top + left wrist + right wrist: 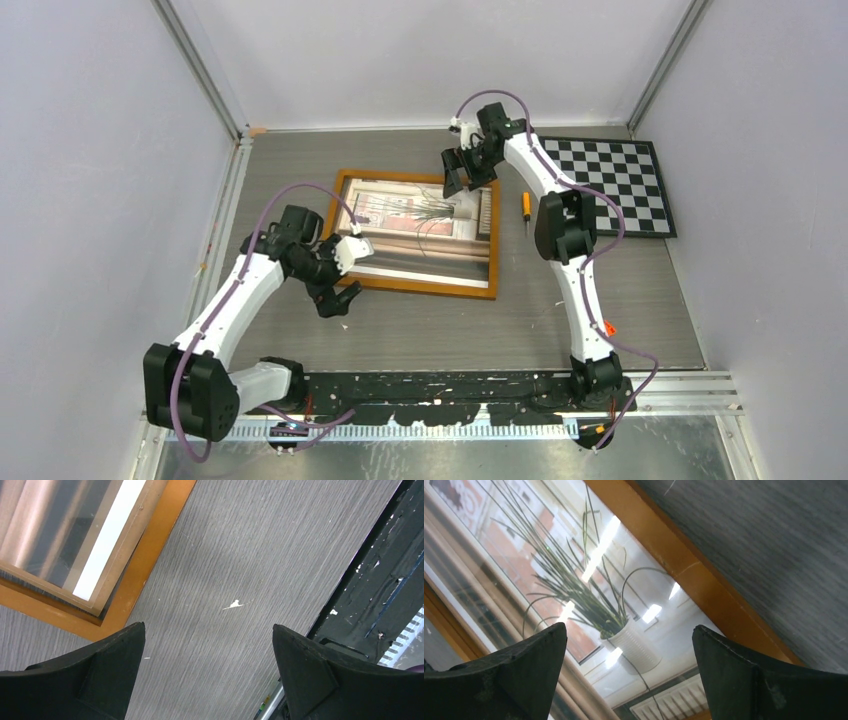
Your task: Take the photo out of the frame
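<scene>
The frame point(425, 288) lies flat and face up near the middle of the grey worktop point(450, 335), turned slightly askew. Its narrow orange-brown wooden border runs all the way round. The photo point(420, 225) sits inside it, showing a spiky green plant in a white ribbed pot at a bright window, with brownish bands along the sides. In the right wrist view, bright patches of reflected light lie across the photo point(589, 595).

The left arm rises from its base at the near left corner and bends at the elbow, and its forearm reaches in towards the frame's left side. The left claw point(338, 297) hangs just off the frame's near left corner. It points down at bare worktop with its fingers point(115, 650) spread wide and nothing between them. The wrist view shows that corner of the frame point(145, 565) just beyond the left fingertip.

The right arm stretches far up the worktop, folds at an elbow beside a black-and-white checkerboard point(615, 180), and doubles back leftwards. The right claw point(462, 182) hovers above the frame's far right corner, over the potted plant, spread wide and empty. A small orange-handled tool point(527, 208) lies between the frame and the checkerboard.
</scene>
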